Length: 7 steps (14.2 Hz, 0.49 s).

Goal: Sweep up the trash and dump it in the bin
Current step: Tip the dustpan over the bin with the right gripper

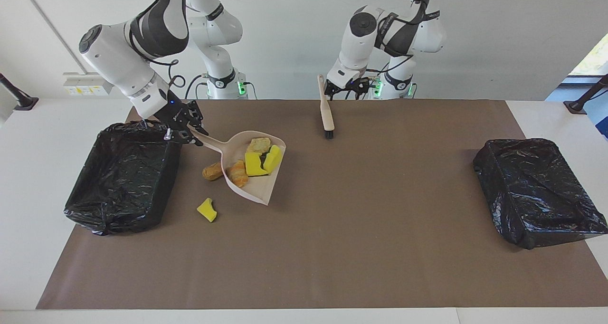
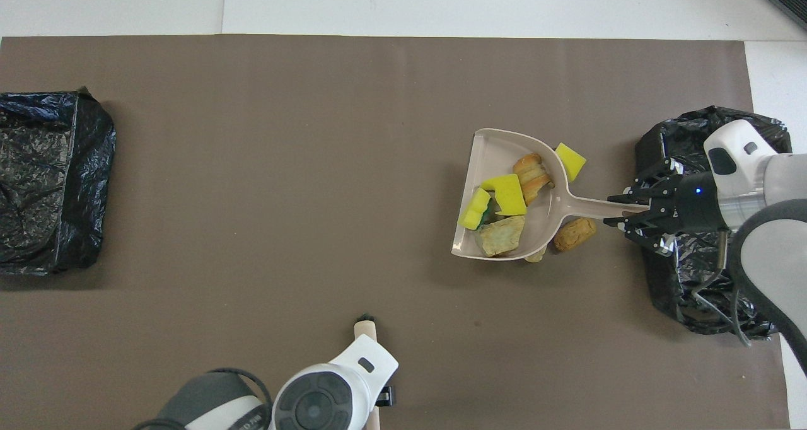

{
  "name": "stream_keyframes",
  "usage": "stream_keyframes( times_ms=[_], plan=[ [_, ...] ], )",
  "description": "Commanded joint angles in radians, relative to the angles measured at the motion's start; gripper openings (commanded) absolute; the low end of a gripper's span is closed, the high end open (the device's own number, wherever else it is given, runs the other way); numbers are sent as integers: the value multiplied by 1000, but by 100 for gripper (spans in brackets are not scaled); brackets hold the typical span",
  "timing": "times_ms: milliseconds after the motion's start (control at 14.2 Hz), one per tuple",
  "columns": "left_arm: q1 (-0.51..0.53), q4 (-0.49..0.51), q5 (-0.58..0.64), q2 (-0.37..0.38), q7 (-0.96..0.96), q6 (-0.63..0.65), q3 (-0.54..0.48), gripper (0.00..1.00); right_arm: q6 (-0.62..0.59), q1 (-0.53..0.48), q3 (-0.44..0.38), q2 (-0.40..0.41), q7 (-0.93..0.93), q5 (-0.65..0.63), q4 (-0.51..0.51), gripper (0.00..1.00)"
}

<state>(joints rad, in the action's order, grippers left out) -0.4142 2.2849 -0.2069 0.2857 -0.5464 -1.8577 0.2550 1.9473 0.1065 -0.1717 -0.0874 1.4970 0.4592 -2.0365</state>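
My right gripper (image 1: 189, 133) (image 2: 616, 207) is shut on the handle of the pale pink dustpan (image 1: 259, 188) (image 2: 504, 149). It holds the pan well above the mat, handle end higher, beside the black-bagged bin (image 1: 123, 176) (image 2: 693, 272). Several pieces of trash lie in the pan, among them yellow sponge chunks (image 1: 255, 165) (image 2: 507, 195) and bread-like lumps (image 1: 237, 173) (image 2: 533, 170). On the mat lie a bread lump (image 1: 212, 171) (image 2: 575, 233) and a yellow sponge piece (image 1: 207, 210) (image 2: 570, 160). My left gripper (image 1: 349, 85) is open beside the top of the brush (image 1: 326, 110) (image 2: 364, 328), which leans with its bristles on the mat.
A second black-bagged bin (image 1: 536, 191) (image 2: 44, 184) sits at the left arm's end of the table. The brown mat (image 1: 361, 248) (image 2: 252, 133) covers most of the white table. A small lump (image 2: 536, 254) peeks out under the pan's edge.
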Motion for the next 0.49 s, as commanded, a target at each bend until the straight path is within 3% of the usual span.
stream_keyframes(
  times_ms=[0,422],
  plan=[
    [156,-152,23,6,170,145,15,100,-47,-5,-41,-17,69,67,10,0],
    [365,-405,34,-3,387,363,13,100,-195,-5,-204,-18,232,133,62,0]
  ],
)
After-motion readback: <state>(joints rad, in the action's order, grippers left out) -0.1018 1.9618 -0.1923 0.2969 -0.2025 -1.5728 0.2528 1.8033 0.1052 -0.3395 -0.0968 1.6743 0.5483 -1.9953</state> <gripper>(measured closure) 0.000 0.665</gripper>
